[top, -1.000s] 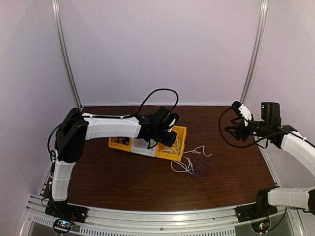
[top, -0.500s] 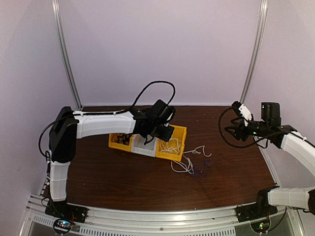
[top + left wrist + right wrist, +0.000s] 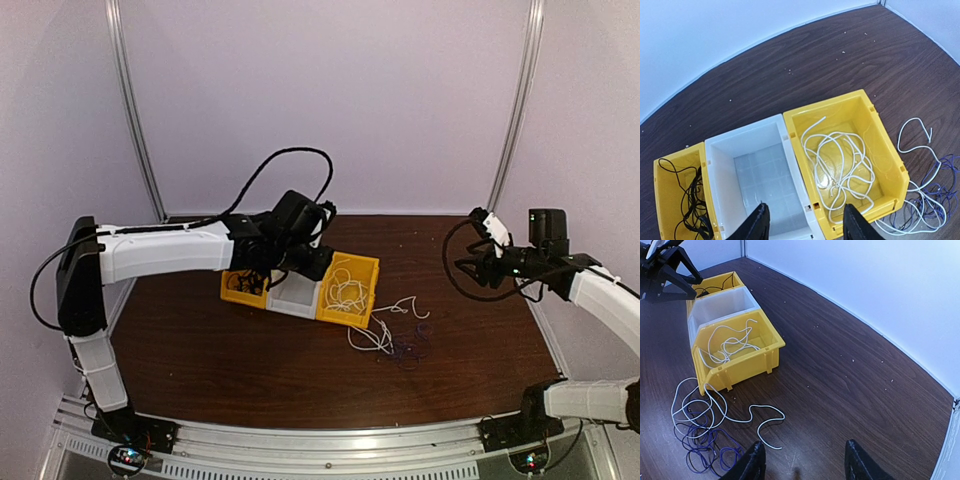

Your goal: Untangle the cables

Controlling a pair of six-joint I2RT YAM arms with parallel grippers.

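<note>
Cables (image 3: 372,338) lie below and beyond me. My left gripper (image 3: 805,226) hangs with its jaws spread apart and nothing between them, directly over the white bin (image 3: 755,180), the middle of three bins set in a row. My right gripper (image 3: 805,465), its jaws likewise parted and empty, hovers above the bare table (image 3: 850,370), well apart from the bins. A loose white cable (image 3: 835,150) is coiled inside the right yellow bin (image 3: 892,150), and black cables (image 3: 690,197) sit in the left yellow bin (image 3: 657,190). On the table just beside the right yellow bin, a white cable and purple cables (image 3: 700,442) lie tangled together.
</note>
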